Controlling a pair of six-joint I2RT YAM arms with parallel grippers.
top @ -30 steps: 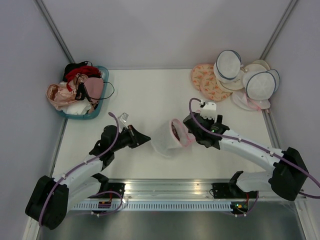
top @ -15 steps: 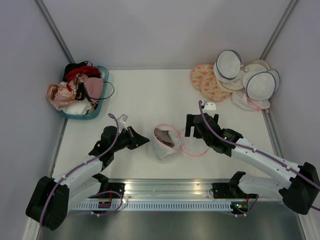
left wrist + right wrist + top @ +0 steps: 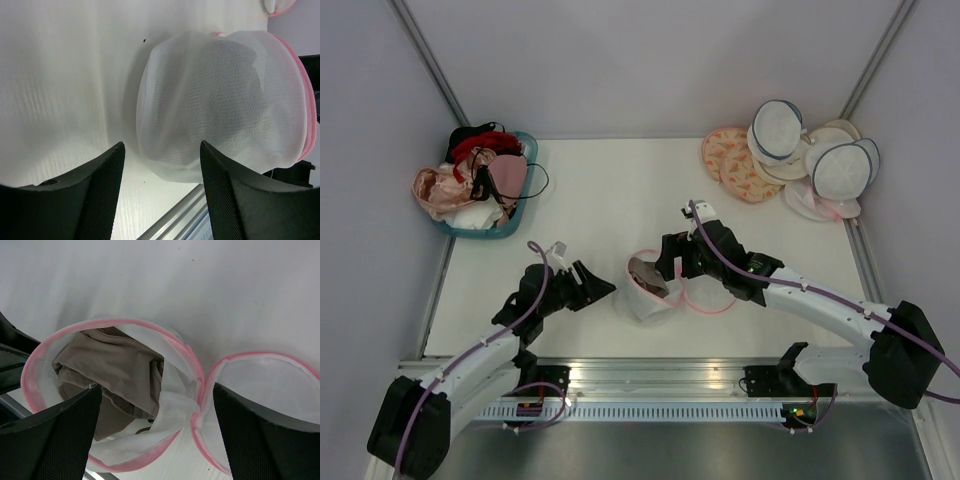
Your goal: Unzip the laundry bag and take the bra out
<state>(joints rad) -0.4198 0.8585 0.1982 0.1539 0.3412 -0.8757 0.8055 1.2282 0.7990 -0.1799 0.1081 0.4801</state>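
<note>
The laundry bag [image 3: 645, 300] lies unzipped at the table's middle, its pink-rimmed lid [image 3: 710, 298] flopped flat to the right. The taupe bra [image 3: 645, 270] sits crumpled inside the opening. In the right wrist view the bra [image 3: 115, 372] fills the pink rim [image 3: 30, 377], with the lid [image 3: 265, 385] beside it. My right gripper [image 3: 670, 262] hovers open just above the opening, its fingers either side of the bra and bag hinge [image 3: 156, 389]. My left gripper [image 3: 604, 286] is open just left of the bag. The white mesh dome [image 3: 220, 100] lies ahead of its fingers [image 3: 161, 147], ungripped.
A teal basket [image 3: 512, 228] of pink, red and black bras stands at the back left. Navy-rimmed white bags [image 3: 778, 130] and orange-patterned discs [image 3: 732, 160] are piled at the back right. A metal rail [image 3: 660, 375] runs along the near edge.
My left gripper has let go of the bag's mesh and opened, drawing back a little. My right gripper swung left from beside the lid to above the bag's opening.
</note>
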